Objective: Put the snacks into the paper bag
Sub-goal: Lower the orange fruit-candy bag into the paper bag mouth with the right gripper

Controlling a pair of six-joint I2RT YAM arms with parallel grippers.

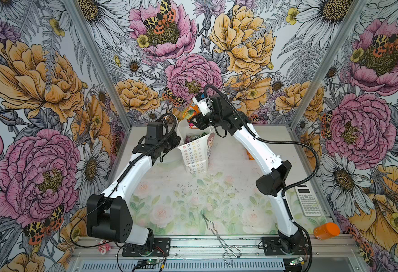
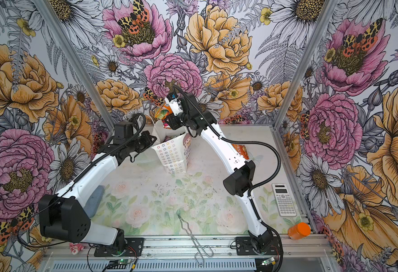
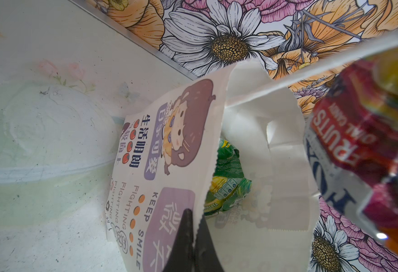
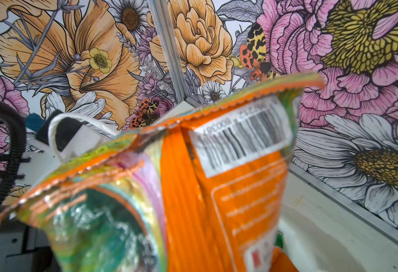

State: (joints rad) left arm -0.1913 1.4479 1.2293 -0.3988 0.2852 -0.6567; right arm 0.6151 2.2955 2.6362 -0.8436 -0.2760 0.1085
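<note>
Partly done: green packet [image 3: 226,179] in bag [image 1: 194,156], orange packet [image 1: 189,112] clamped by right gripper [image 1: 194,119] above it, left gripper [image 3: 192,226] pinching rim, spare packet [image 2: 240,149] outside.

Paper bag [image 1: 194,154] stands upright on the counter [image 1: 216,188], mouth open.
White, with a cartoon girl and Chinese text on its face and coloured flower outlines on its side. A green packet [image 3: 226,179] lies inside. A crinkled orange packet [image 1: 189,112] marked "FRUITS" hangs just above the mouth. A second orange packet [image 2: 241,152] lies on the counter nearby, partly hidden.
</note>
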